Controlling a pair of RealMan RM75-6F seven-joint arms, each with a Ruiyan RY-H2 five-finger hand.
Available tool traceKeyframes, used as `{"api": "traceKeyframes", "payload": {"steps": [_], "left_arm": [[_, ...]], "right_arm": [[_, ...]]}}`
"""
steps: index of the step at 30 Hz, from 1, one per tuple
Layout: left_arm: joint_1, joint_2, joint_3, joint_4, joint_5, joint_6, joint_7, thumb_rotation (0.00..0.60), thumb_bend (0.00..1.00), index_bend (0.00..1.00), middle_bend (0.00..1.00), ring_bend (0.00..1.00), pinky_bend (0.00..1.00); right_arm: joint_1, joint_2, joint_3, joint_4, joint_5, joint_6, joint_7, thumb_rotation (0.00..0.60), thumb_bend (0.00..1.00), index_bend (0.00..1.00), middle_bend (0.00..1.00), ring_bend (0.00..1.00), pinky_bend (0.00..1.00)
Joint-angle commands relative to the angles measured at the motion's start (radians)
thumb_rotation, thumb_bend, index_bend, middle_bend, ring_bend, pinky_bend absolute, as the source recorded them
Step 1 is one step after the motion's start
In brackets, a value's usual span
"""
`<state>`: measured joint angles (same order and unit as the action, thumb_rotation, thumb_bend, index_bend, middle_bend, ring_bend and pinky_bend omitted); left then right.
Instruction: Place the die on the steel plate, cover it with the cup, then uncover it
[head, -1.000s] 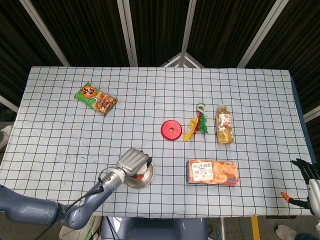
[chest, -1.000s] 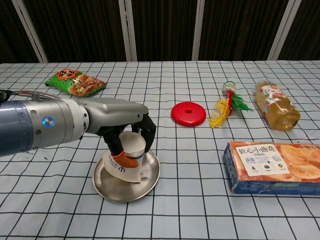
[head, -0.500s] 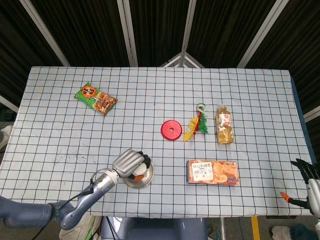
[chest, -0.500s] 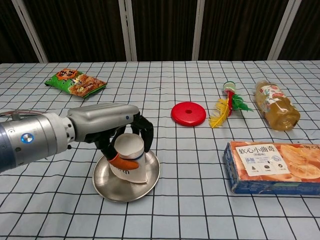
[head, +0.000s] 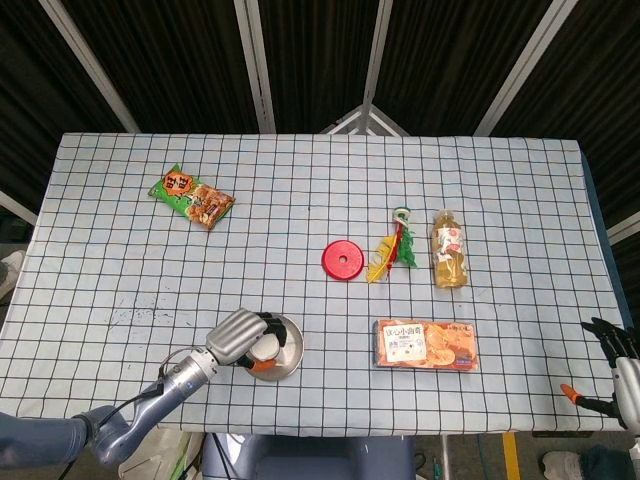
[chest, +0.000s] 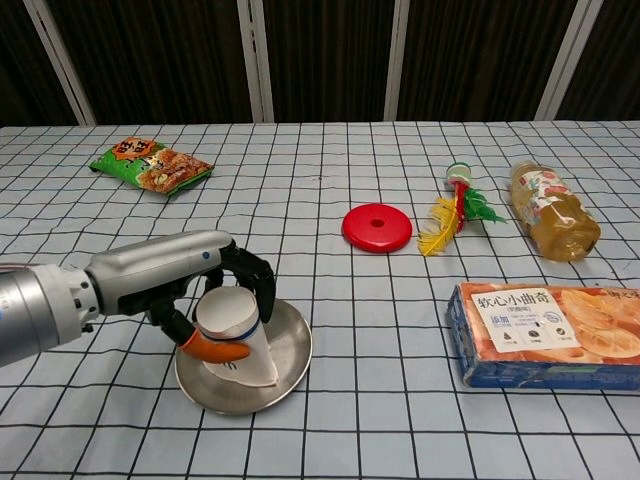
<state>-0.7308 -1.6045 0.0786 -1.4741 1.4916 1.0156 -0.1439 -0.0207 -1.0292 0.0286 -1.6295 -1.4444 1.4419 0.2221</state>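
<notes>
On the steel plate (chest: 290, 352) near the worktop's front edge, the left robot hand (chest: 205, 290) is gripping the inverted paper cup (chest: 232, 334), which is sitting tilted — the die is hidden, presumably underneath. Lifting at this slant risks knocking the die off or dragging the plate; the right robot hand (head: 622, 370) is hanging open off the worktop's corner.

Head view: high, steep downward look, whole table (head: 480, 190) edge to edge, far. Chest view: low at the near edge, facing the far edge, close. Shared: the table's near-middle, steel plate (head: 289, 350) (chest: 290, 352) to biscuit box (head: 426, 344) (chest: 545, 332).
</notes>
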Motion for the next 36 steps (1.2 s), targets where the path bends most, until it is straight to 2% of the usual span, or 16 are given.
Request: {"api": "traceKeyframes", "payload": {"steps": [1,7,13,22,27,36], "left_arm": [[0.004,0.006,-0.005,0.01,0.0,-0.008,-0.031,0.6,0.46,0.55,0.47,0.39,0.54],[-0.009,-0.002,-0.039,0.043,-0.024,-0.038,0.003,0.6,0.46,0.56,0.47,0.39,0.54],[-0.029,-0.035,-0.074,0.092,-0.054,-0.072,0.092,0.6,0.46,0.56,0.47,0.39,0.54],[-0.039,-0.079,-0.104,0.136,-0.05,-0.061,0.159,0.6,0.46,0.56,0.47,0.39,0.54],[-0.034,-0.088,-0.1,0.133,-0.022,-0.041,0.148,0.6,0.46,0.56,0.47,0.39,0.54],[-0.009,-0.077,-0.058,0.1,0.031,-0.012,0.063,0.6,0.46,0.56,0.47,0.39,0.54]], "right_arm": [[0.0,0.001,0.0,-0.002,0.001,-0.001,0.0,0.6,0.06,0.2,0.14,0.13,0.0],[0.002,0.0,-0.001,-0.002,0.002,-0.006,-0.002,0.6,0.06,0.2,0.14,0.13,0.0],[0.003,0.0,-0.001,-0.002,0.006,-0.012,-0.003,0.6,0.06,0.2,0.14,0.13,0.0],[0.003,-0.002,0.0,-0.004,0.01,-0.013,-0.012,0.6,0.06,0.2,0.14,0.13,0.0],[0.004,-0.001,0.0,-0.006,0.007,-0.015,-0.013,0.6,0.06,0.2,0.14,0.13,0.0],[0.003,0.0,0.0,-0.009,0.01,-0.015,-0.013,0.6,0.06,0.2,0.14,0.13,0.0]]}}
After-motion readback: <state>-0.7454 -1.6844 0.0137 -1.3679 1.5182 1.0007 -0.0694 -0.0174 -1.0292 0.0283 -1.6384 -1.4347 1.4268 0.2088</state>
